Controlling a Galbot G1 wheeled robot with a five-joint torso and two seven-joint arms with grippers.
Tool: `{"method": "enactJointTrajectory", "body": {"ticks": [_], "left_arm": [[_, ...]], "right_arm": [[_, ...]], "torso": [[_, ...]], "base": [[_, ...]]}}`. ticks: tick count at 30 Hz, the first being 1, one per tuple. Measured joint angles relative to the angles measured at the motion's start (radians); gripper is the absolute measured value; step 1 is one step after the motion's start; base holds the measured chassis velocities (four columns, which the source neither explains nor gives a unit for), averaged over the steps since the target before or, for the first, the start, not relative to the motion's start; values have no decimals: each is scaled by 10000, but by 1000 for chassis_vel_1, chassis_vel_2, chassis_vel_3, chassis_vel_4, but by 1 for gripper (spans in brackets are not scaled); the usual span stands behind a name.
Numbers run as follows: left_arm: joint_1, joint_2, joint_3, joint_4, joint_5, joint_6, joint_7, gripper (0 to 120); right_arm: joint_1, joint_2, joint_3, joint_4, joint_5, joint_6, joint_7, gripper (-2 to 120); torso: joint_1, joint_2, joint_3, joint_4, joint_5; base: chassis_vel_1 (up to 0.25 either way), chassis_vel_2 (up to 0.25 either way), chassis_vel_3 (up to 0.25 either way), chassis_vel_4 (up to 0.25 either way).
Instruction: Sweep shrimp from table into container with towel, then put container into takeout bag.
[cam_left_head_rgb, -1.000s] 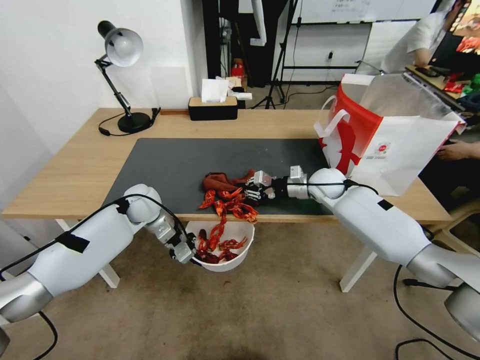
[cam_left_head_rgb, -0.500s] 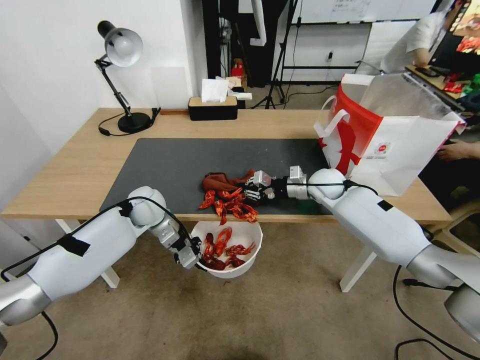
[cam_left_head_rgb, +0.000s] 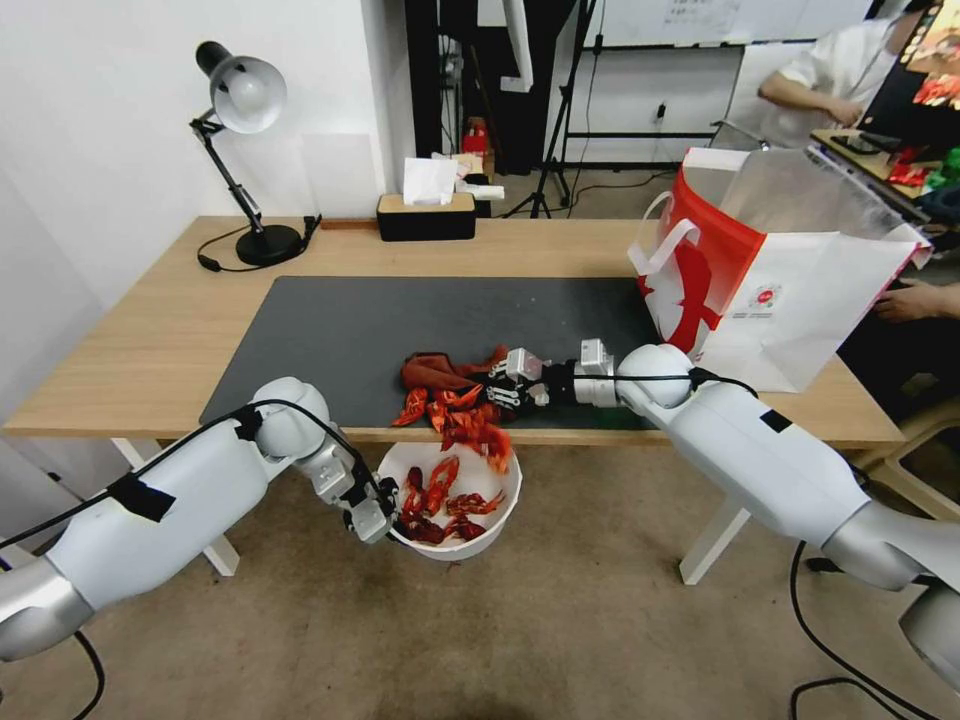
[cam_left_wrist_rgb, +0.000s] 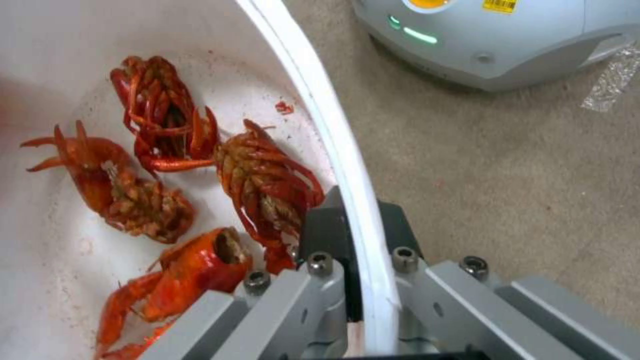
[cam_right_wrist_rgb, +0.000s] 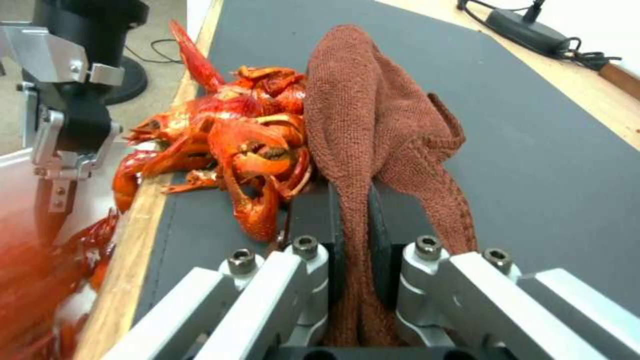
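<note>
right tool (cam_right_wrist_rgb: 353, 225) pinches one towel (cam_right_wrist_rgb: 373, 125); left tool (cam_left_wrist_rgb: 360, 235) clamps one container (cam_left_wrist_rgb: 333, 125).

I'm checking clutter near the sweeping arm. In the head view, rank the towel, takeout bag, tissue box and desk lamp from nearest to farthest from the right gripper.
1. towel, pinched in the right gripper
2. takeout bag, at the table's right end
3. tissue box, at the back edge
4. desk lamp, at the back left corner

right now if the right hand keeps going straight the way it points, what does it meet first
The right hand, shut on the rust-red fuzzy towel, would likely meet the dark grey mat beyond the towel's loose end.
</note>
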Motion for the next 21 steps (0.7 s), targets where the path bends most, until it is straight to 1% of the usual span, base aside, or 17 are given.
{"method": "enactJointTrajectory", "body": {"ticks": [13, 21], "left_arm": [[-29, -20, -22, 174, -24, 0, 1, 0], [-39, 59, -83, 326, -29, -71, 12, 0]], "right_arm": [[-272, -290, 201, 261, 29, -19, 23, 7], [-523, -467, 356, 475, 76, -14, 16, 7]], "torso": [[0, 0, 0, -1, -1], [0, 0, -2, 1, 1]], "base": [[0, 0, 0, 0], [0, 0, 0, 0]]}}
